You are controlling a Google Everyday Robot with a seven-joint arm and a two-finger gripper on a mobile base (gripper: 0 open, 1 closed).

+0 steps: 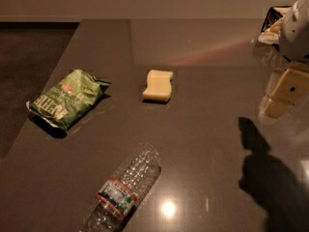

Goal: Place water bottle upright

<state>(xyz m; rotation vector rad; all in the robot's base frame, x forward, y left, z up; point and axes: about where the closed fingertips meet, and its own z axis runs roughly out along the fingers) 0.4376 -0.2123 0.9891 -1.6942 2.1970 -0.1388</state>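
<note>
The water bottle (pixel 124 187) is clear and ribbed, with a blue-white label edged in red. It lies on its side on the dark table (pixel 203 129) at the bottom centre, base pointing up and right. Its neck runs toward the bottom edge of the view and the cap is cut off there. My gripper (pixel 282 96) hangs at the right edge, above the table and well to the right of the bottle, with nothing visibly in it. Its shadow falls on the table below it.
A green chip bag (pixel 67 98) lies at the left near the table's left edge, with dark floor (pixel 24 66) beyond. A pale yellow sponge (pixel 158 85) lies in the middle. A dark tray-like object (pixel 271 23) sits at the far right behind the arm.
</note>
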